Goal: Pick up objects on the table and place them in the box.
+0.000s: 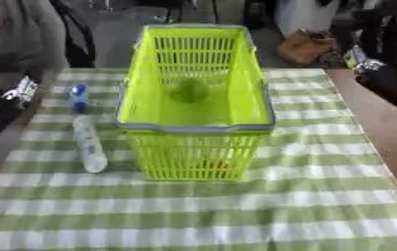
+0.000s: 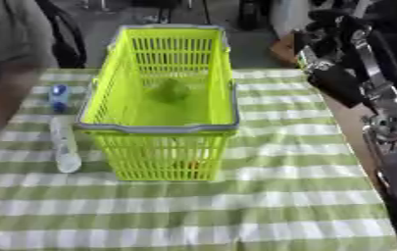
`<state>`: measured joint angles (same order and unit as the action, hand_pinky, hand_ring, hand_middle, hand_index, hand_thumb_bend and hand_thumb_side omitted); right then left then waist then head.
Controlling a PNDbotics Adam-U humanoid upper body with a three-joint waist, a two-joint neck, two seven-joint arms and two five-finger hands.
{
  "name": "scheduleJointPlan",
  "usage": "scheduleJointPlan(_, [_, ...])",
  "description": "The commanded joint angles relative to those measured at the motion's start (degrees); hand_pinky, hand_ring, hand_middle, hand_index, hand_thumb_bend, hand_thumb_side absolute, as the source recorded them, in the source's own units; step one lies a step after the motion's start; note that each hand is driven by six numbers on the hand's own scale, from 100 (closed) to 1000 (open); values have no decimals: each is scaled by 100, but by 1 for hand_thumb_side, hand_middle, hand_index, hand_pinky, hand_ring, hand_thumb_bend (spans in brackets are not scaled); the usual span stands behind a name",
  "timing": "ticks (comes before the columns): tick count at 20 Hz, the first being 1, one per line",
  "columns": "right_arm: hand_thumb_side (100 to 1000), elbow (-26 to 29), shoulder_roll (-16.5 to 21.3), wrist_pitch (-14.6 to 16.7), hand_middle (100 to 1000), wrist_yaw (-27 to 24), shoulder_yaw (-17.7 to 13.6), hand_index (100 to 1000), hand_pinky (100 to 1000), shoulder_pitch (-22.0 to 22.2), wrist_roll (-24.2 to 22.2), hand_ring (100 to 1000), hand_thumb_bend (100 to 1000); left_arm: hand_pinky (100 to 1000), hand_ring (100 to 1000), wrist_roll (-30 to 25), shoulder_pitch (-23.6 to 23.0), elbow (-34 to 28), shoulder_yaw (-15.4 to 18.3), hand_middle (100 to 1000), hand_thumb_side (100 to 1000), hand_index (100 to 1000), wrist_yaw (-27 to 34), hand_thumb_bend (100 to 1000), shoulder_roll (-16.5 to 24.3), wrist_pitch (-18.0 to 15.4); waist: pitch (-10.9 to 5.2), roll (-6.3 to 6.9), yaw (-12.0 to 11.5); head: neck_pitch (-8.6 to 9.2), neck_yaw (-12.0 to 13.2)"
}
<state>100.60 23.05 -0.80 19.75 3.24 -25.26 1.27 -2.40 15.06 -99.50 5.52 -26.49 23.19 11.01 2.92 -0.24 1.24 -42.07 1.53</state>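
The bottle (image 1: 88, 143) lies flat on the checked cloth (image 1: 235, 211), just beside the basket's (image 1: 195, 128) left wall. Its long axis runs roughly away from the robot, a small separate blue object just beyond the far end and clear base nearest. The left hand (image 1: 12, 95) shows at the left edge, level with the blue object and a little further left of it. So the bottle lies to the inner side of that hand and slightly nearer the robot. I cannot tell whether this hand's fingers are straight or curled.

The right hand (image 2: 321, 49) is raised beyond the basket's far right corner, and the basket stands between it and the bottle. Whether it is clenched or relaxed I cannot tell either. The left hand is plainly nearer, so the pickup likely falls to it.

The bottle looks clear, slim and plastic. A green round thing (image 1: 187, 89) already sits in the basket.
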Motion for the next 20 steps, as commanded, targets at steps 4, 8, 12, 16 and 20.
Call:
scheduleJointPlan(4, [603, 81, 132, 9, 712, -10, -9, 862, 611, -102, -16, 570, 297, 487, 851, -631, 464, 1004, -199, 721, 718, 885, -1535, 661, 11, 566, -77, 10, 38, 52, 30])
scheduleJointPlan(8, [602, 73, 124, 10, 712, -17, 4, 862, 611, -91, -29, 570, 298, 496, 831, -876, 726, 1868, -270, 716, 718, 878, -2496, 715, -180, 772, -85, 5, 69, 42, 31])
scheduleJointPlan(12, [602, 70, 130, 9, 711, -24, 7, 862, 611, -85, -31, 570, 298, 498, 825, -897, 886, 2454, -239, 725, 716, 879, -3008, 732, -328, 837, -89, 3, 78, 29, 35])
scheduleJointPlan(16, [603, 72, 117, 15, 711, -30, 16, 862, 611, -88, -40, 570, 298, 505, 820, -812, 982, 2921, -274, 710, 723, 875, -3249, 754, -457, 859, -93, 1, 81, 43, 35])
scheduleJointPlan(20, [603, 70, 118, 16, 712, -33, 19, 862, 611, -87, -48, 570, 299, 493, 817, -556, 1069, 3112, -306, 695, 728, 872, -3230, 740, -551, 868, -99, -11, 80, 46, 47])
